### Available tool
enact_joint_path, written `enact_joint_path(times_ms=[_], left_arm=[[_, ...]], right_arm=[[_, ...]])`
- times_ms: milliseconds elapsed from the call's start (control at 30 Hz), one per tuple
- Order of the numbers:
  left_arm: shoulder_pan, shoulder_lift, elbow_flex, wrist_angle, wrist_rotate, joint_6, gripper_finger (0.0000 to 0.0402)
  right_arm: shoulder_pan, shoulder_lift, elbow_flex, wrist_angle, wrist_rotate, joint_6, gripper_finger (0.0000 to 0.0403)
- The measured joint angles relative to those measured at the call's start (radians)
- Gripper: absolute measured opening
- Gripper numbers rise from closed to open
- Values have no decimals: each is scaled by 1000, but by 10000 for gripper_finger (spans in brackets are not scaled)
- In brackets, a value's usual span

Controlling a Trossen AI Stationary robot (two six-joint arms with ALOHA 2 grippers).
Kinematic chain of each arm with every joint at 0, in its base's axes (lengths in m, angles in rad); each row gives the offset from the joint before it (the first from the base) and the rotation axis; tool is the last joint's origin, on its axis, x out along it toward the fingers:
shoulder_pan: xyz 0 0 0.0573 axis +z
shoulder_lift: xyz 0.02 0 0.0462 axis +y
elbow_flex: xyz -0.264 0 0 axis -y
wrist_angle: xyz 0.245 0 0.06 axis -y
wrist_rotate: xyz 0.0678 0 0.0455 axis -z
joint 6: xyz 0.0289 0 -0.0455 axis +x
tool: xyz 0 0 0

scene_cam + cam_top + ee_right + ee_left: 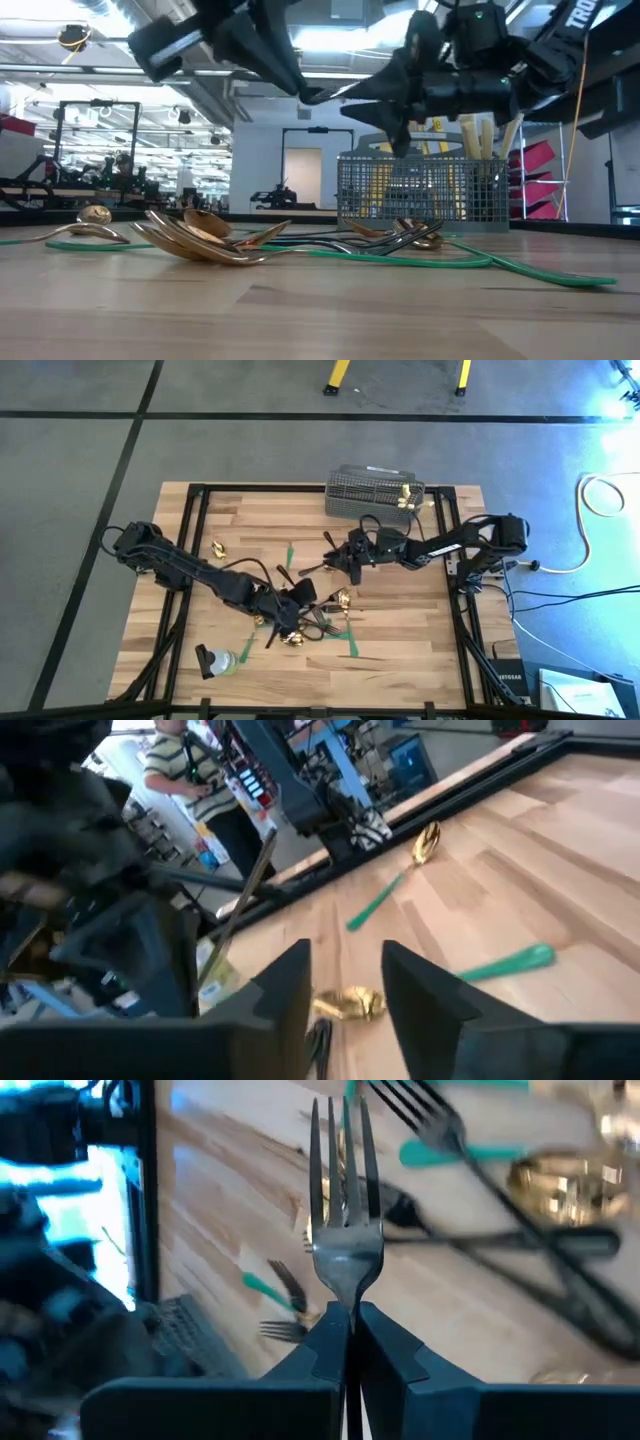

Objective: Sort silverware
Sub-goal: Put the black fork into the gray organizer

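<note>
My left gripper (346, 1342) is shut on a dark metal fork (345, 1230), and it hangs over the middle of the table (297, 600) above the loose silverware. Below it lie more dark forks (322, 626) and gold spoons (343, 598) with green handles. My right gripper (345, 988) is open above the table (336, 560), right of the pile, with nothing plainly between its fingers. A gold spoon (350, 1005) lies on the wood beneath it. Cream-handled knives (405, 495) stand in the grey mesh basket (372, 493) at the far edge. My left gripper pinches the fork at its neck (346, 1295), just below the tines, between its two fingertips. The fork runs along the fingers, tines pointing away from the gripper. It slants down from the table's left and holds the fork clear of the table.
A lone gold spoon (217, 547) lies at the far left and another (291, 639) near the front of the pile. A dark and pale object (215, 660) sits at the near left. Black frame rails (190, 520) run along the table's edges. A person (185, 770) stands beyond the table.
</note>
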Motion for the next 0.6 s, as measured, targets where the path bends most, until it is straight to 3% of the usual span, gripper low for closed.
enact_joint_path(times_ms=[267, 400, 600], left_arm=[[-20, 0, 0, -3, -142, 191, 0], [-29, 0, -1, -14, -147, 240, 0], [-34, 21, -1, -22, -156, 271, 0]], right_arm=[[99, 81, 163, -47, 115, -2, 205], [121, 99, 230, -147, 203, 2, 218], [133, 109, 302, -207, 208, 1, 218]])
